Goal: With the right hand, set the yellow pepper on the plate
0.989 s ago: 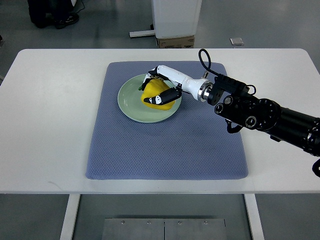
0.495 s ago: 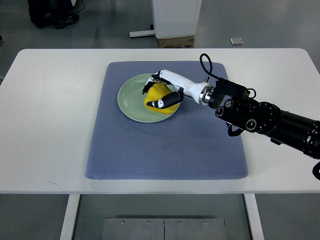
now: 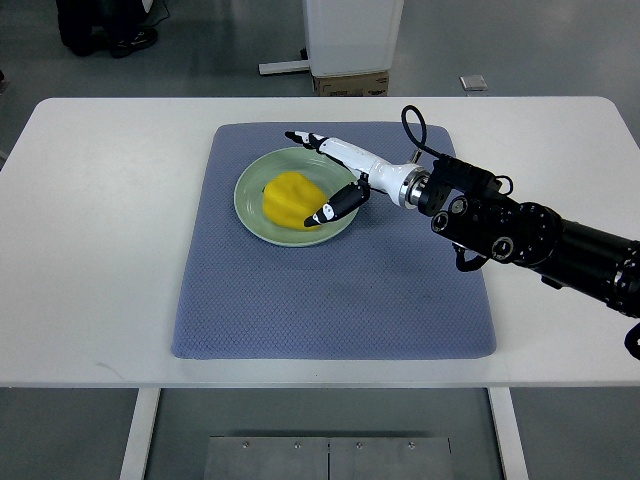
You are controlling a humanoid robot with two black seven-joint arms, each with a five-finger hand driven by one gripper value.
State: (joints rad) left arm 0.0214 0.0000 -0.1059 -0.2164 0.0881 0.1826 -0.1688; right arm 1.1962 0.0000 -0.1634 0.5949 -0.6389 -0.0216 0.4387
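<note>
Release step: yellow pepper (image 3: pixel 288 199) lay on plate (image 3: pixel 250 205), right hand (image 3: pixel 335 178) fingers spread, apparently clear of it; next move calls for retracting the arm.

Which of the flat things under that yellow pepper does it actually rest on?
The pale green plate. It is round and holds the yellow pepper directly, unlike the square blue mat beneath it and the white table below that.

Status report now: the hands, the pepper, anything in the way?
Right hand open, fingers spread beside the pepper. Left hand not in view. Yellow pepper lying on the green plate, free of the hand. Nothing in the way.
</note>
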